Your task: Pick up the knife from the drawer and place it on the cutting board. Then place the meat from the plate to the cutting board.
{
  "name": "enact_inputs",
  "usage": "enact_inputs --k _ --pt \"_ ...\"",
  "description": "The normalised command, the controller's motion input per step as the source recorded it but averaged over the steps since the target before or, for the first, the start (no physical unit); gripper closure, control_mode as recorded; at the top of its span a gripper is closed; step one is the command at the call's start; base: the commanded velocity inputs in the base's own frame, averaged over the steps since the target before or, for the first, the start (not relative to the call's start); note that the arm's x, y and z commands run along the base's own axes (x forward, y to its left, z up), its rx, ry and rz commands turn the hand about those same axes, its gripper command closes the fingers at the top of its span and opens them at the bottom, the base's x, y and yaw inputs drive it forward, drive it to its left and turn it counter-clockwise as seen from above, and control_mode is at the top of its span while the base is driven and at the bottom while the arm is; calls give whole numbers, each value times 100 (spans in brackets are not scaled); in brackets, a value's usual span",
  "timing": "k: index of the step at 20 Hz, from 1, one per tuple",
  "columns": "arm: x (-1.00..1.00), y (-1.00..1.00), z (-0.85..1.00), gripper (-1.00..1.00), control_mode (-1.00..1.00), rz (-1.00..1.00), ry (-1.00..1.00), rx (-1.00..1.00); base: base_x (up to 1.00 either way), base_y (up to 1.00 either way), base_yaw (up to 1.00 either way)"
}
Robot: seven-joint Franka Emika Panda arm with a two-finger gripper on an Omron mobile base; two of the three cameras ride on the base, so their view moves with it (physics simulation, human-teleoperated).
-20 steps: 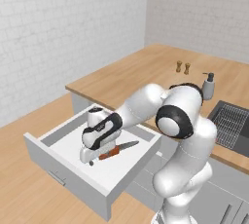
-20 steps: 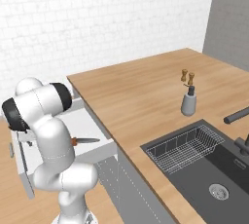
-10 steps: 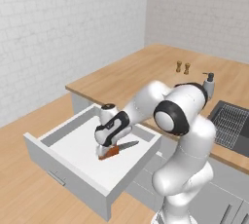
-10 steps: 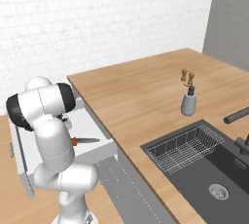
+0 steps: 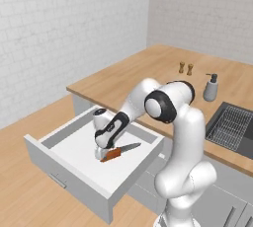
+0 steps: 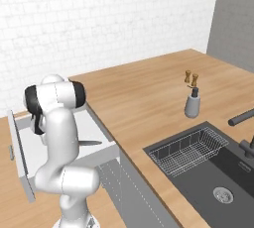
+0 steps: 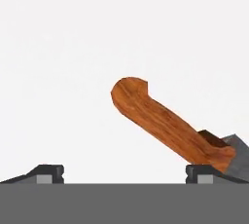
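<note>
The walls [image 5: 74, 18] are white brick, and one wall to the side is grey [image 6: 235, 14]. A long wooden counter [image 6: 144, 98] runs along them, with grey cupboards [image 6: 134, 192] under it. A dark sink [image 6: 213, 172] is set into the counter, with a wire rack [image 6: 186, 150] inside. Near the sink stand a grey soap bottle [image 6: 192, 104] and two small brown shakers [image 6: 191, 77]. The floor [image 5: 20, 186] is light wood.

A kitchen: wooden table [image 6: 144, 93] with a sunken sink [image 6: 213, 172], soap bottle [image 6: 192, 104] beside it, white tiled walls [image 5: 59, 28]
</note>
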Motion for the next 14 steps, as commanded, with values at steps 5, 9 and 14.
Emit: enact_inputs --k 5,9,14 --pt "37 2 -31 -100 -100 8 0 -5 0 0 0" --pt "9 0 -32 -100 -100 9 0 -1 0 0 0" --pt "12 0 -32 -100 -100 11 0 0 0 0 0"
